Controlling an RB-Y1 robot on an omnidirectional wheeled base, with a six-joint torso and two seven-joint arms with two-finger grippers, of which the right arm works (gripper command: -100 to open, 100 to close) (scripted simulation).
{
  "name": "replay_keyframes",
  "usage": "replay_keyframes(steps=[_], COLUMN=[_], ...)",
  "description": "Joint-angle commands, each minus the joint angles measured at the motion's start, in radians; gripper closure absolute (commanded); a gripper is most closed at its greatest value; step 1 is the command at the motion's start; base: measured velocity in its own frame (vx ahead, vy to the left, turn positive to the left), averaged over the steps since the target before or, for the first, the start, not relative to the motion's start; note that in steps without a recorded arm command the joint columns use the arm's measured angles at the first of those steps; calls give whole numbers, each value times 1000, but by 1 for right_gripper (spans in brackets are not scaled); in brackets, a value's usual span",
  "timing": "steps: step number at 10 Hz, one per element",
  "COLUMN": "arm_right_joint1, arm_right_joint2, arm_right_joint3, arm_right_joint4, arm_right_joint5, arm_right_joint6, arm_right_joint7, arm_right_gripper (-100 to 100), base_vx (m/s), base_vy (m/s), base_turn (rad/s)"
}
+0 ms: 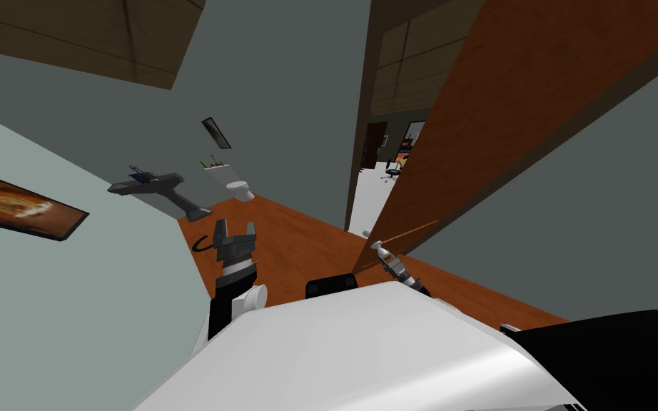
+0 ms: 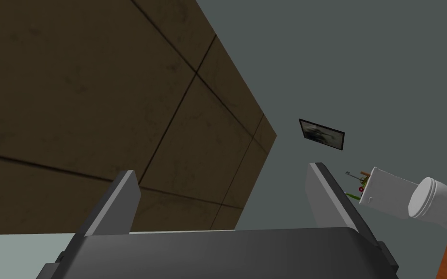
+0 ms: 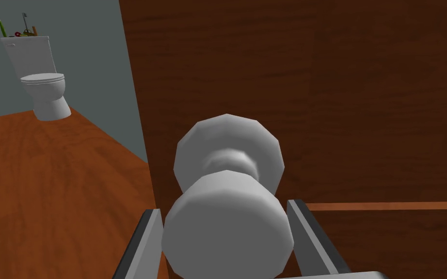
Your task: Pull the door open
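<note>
Floor (image 1: 299,250): reddish wood grain, open between you and the white toilet (image 3: 43,92).
Door (image 1: 506,107): flat brown wood grain, ajar, bright gap at its free edge.
Knob (image 3: 227,227): round, pale grey, near the door's free edge.
Your right gripper (image 3: 225,209): fingers pinching the knob's sides.
Your left gripper (image 2: 222,168): fingers spread, holding nothing.

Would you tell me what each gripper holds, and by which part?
The right gripper grips the door knob by its round sides; the left gripper is open and holds nothing.

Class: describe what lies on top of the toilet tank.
On the white toilet tank lie several small things: one green stick, one grey, something red. Too small to name; the tank's inside is covered.
</note>
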Motion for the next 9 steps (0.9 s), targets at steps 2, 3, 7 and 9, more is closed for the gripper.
replay_keyframes(steps=[2,3,7,9], arm_right_joint1=[32,38,44,44], arm_right_joint2=[-9,-12,-15,-15], arm_right_joint3=[31,39,45,45], arm_right_joint4=[1,0,0,0], arm_right_joint5=[27,34,39,39], arm_right_joint6=[-53,-65,-75,-75], arm_right_joint7=[0,-1,-1,-1], arm_right_gripper=[100,100,100,100], base_vx=[-145,-102,-45,13], base_vy=[-47,-31,-14,2], base_turn=[67,31,14,5])
